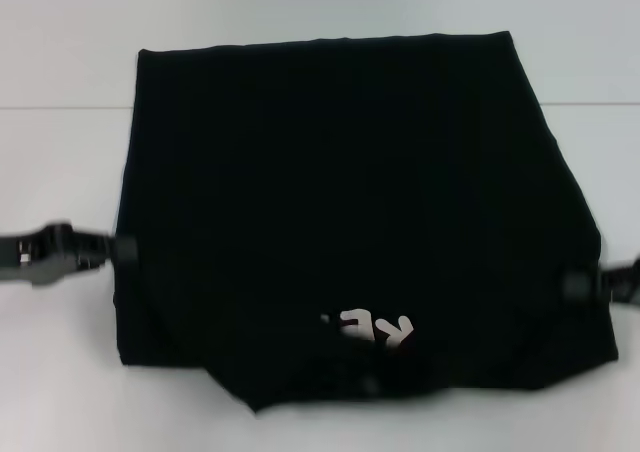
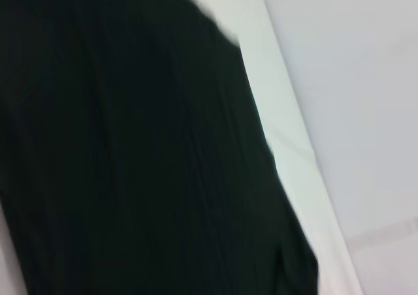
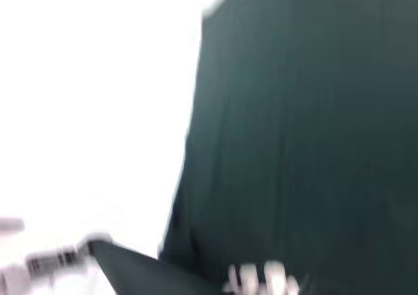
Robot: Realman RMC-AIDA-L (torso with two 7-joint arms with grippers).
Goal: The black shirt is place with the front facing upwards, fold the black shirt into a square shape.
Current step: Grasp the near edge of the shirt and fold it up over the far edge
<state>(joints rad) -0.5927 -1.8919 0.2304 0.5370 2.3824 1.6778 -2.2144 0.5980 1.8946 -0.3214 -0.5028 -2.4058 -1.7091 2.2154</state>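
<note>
Head view, shirt: the black shirt (image 1: 350, 222) lies on the white table (image 1: 60, 62), filling the middle, roughly square; far edge straight, near edge ragged with a flap sagging at 6 o'clock.
Head view, lettering: off-white letters (image 1: 380, 329) near the near edge, only partly readable, the rest lost in a fold.
Head view, left gripper: left gripper (image 1: 122, 246) at 9 o'clock, tip touching the shirt's edge; blurred, jaw state cannot be told.
Head view, right gripper: right gripper (image 1: 583, 284) at 4 o'clock on the shirt's edge, arm cut off by the frame; jaw state cannot be told.
Left wrist view: black cloth fills most of the picture; pale table beyond; own fingers not seen.
Right wrist view: dark cloth against glaring table; smeared letters at the frame edge; blurred object in one corner, unidentifiable.
</note>
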